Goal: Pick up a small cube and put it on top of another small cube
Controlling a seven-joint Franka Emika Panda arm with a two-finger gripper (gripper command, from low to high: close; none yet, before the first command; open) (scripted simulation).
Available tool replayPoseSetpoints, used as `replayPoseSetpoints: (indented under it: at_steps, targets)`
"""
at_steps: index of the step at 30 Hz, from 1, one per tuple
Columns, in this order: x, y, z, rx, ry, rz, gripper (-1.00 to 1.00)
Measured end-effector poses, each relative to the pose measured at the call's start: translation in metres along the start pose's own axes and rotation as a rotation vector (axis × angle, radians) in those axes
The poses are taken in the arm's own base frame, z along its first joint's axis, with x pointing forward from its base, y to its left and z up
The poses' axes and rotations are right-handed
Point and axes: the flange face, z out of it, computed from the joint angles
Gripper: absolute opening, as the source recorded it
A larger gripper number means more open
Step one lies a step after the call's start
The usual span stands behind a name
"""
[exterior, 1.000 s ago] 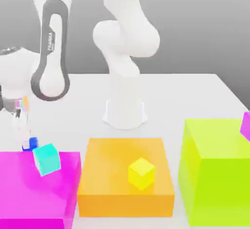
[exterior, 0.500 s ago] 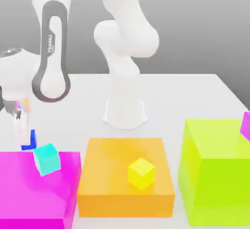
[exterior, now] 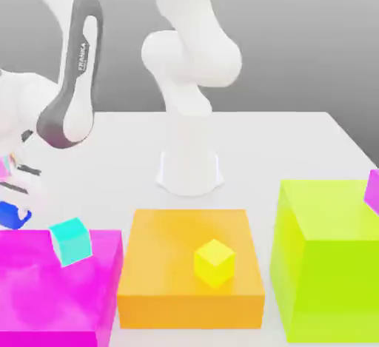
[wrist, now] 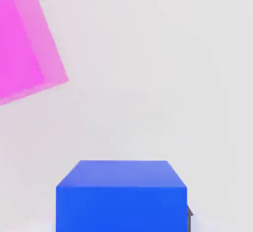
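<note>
- Our gripper [exterior: 15,211] was closed on the blue cube [wrist: 121,208], and we saw it at the exterior view's left edge, fingers pointing down toward the table.
- We had the blue cube at the fingertips, just beyond the far side of the magenta block [exterior: 52,294]; we could not tell whether it touched the table [exterior: 259,153].
- In the hand view we saw the blue cube's top and one side close up, with a small dark bit of a finger [wrist: 189,221] beside it.
- We saw the cyan cube [exterior: 72,242] near the magenta block's far corner, on the side toward the orange block, and it looked turned at an angle to that block's edges.
- We had the yellow cube [exterior: 215,263] on top of the orange block [exterior: 163,264], one of its upright edges toward us.
- At the exterior view's right we saw the tall lime-green block [exterior: 333,286], and beside its upper part a purple thing [exterior: 374,191], cut off by the picture's edge.
- Our arm [exterior: 70,79] reached in from the upper left of the exterior view.
</note>
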Motion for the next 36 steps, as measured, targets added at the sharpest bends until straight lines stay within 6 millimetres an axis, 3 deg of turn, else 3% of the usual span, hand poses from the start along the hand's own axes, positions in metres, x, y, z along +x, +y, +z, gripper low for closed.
replayPoseSetpoints:
  at_steps: [5, 7, 9, 13, 17, 21, 25, 29, 31, 32, 36]
  targets:
    - [0.034, -0.034, -0.022, -0.114, 0.040, -0.416, -1.00]
    - [0.044, -0.079, -0.053, -0.142, 0.075, -0.505, -1.00]
    - [0.041, -0.125, -0.084, -0.137, 0.109, -0.514, -1.00]
    - [0.012, -0.215, -0.145, -0.092, 0.161, -0.487, -1.00]
    - [-0.055, -0.311, -0.207, -0.028, 0.200, -0.495, -1.00]
    - [-0.141, -0.382, -0.263, 0.043, 0.208, -0.496, -1.00]
    - [-0.243, -0.430, -0.311, 0.109, 0.191, -0.506, -1.00]
    - [-0.358, -0.452, -0.351, 0.165, 0.151, -0.524, -1.00]
    - [-0.406, -0.451, -0.363, 0.192, 0.106, -0.492, -1.00]
    - [-0.415, -0.448, -0.363, 0.206, 0.076, -0.449, -1.00]
    - [-0.420, -0.458, -0.312, 0.216, 0.048, -0.403, -1.00]
